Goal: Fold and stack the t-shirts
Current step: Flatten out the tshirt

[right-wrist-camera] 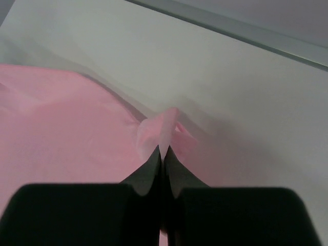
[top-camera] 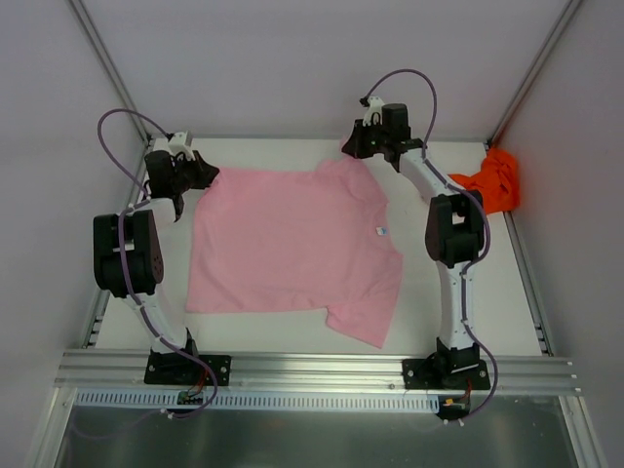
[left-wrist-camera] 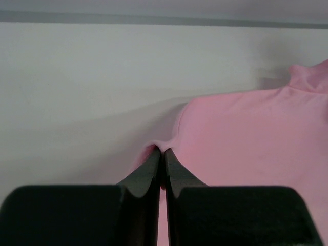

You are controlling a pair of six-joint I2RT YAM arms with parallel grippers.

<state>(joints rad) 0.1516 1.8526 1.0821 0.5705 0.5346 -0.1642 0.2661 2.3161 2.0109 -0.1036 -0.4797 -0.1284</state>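
Left claw [left-wrist-camera: 164, 152] and right claw [right-wrist-camera: 163, 148] each clenched on far edge of pink t-shirt [top-camera: 292, 244], flat mid-worktop [top-camera: 487, 292], orange-red t-shirt [top-camera: 492, 180] bunched far right; first fold probably starting, so lift both together, carry nearward.

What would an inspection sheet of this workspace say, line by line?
Surface: white table, no stains seen.
Job's things: pink t-shirt spread flat, not yet folded; orange-red t-shirt crumpled at the far right edge.
Clutter: nothing seen.
Grippers: left gripper shut on the pink shirt's far left corner; right gripper shut on its far right corner.
Cables: purple cables loop above both wrists, off the cloth.
Surroundings: white walls around; metal rail at the near edge.
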